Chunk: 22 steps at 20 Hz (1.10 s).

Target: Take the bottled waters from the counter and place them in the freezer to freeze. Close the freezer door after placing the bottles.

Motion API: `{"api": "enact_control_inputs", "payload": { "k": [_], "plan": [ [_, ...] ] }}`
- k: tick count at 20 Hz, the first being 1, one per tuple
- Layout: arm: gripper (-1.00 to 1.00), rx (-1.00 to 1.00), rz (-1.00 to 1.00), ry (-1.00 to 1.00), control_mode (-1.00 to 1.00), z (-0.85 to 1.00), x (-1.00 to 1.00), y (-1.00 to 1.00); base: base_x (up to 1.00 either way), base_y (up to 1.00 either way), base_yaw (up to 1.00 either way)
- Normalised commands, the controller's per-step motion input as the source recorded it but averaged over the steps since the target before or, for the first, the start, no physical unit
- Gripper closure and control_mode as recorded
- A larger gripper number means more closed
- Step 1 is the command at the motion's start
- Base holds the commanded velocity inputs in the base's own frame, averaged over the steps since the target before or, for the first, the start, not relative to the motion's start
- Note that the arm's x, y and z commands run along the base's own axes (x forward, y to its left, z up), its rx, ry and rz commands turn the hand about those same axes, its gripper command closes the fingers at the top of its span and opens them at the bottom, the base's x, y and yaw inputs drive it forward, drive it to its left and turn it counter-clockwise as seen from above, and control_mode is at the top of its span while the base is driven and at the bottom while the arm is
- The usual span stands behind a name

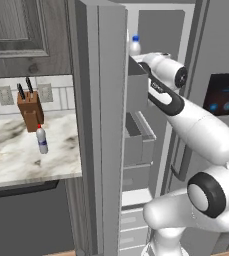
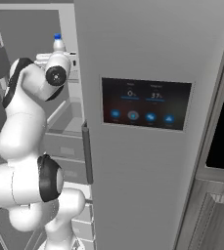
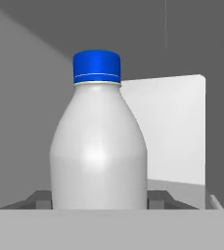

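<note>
- Gripper (image 3: pixel 100 205) fingers clamp the blue-capped bottle (image 3: pixel 99 146) upright inside the open freezer (image 1: pixel 161 30).
- Red-capped bottle (image 1: pixel 42 139) stands on the counter (image 1: pixel 16 160).

The blue-capped bottle (image 3: pixel 99 151) was milky white under a bright blue cap, against a flat grey freezer (image 3: pixel 30 73) interior with one pale white panel. The red-capped bottle (image 1: pixel 42 140) was whitish with a bluish band and a small red cap. It stood on the table (image 1: pixel 16 155), white marble with dark grey-brown veins. The knife block (image 1: pixel 30 111) was reddish brown with black handles. The freezer door (image 1: pixel 98 125) was plain grey. The other door (image 2: pixel 147 185) was grey, carrying a black display panel (image 2: pixel 146 103) with blue icons. The arm (image 1: pixel 201 130) was white with dark joints.
</note>
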Motion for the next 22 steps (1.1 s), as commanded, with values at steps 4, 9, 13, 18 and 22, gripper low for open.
{"api": "enact_control_inputs", "payload": {
  "k": [4, 9, 13, 18, 22],
  "plan": [
    [1.00, 0.01, 0.00, -0.06, -1.00, -0.18, 0.16, 0.16, 0.00, 0.00, 0.00],
    [1.00, 0.01, 0.00, -0.06, -1.00, -0.05, 0.46, 0.14, 0.00, 0.00, 0.00],
    [1.00, 0.00, 0.00, -0.01, -1.00, -0.22, 0.61, 0.24, 0.00, 0.00, 0.00],
    [1.00, 0.00, 0.00, 0.00, -1.00, -0.42, 0.39, 0.19, 0.00, 0.00, 0.00],
    [1.00, 0.00, 0.00, 0.00, -1.00, -0.52, 0.26, 0.08, 0.00, 0.00, 0.00]
  ]
}}
